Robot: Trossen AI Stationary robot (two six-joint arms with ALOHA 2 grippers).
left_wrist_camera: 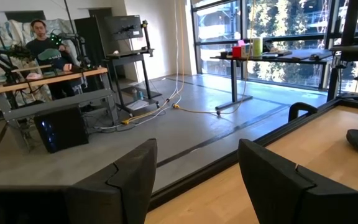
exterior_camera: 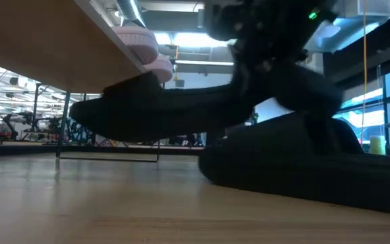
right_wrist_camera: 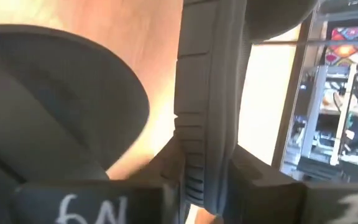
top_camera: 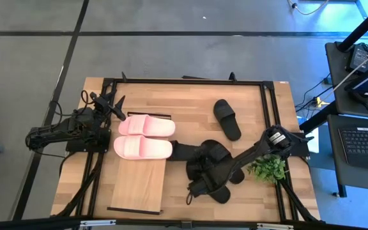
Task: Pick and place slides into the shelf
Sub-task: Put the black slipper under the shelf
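while the left tool sits idle by the far left corner of the shelf, fingers spread apart with nothing between them, the right tool is down in the cluster of black slides just right of the shelf. right wrist view shows its fingers pinched on the edge of a black slide, ribbed sole edge running straight out from between them. low view shows that same held slide off the tabletop, roughly level, toe end reaching toward the shelf's underside edge, with another black slide lying flat on the tabletop beneath and behind it. in the high view the black cluster is hard to separate into single slides; it touches or nearly touches the shelf's right edge, can't tell which. the pink pair is on the shelf top at its far end: one pink slide at the far edge, the other pink slide just beside it, side by side, both lying crosswise to the plank. a lone black slide lies flat on the tabletop well right of the shelf, beyond the cluster. small green plant sits right of the cluster, under the right arm.
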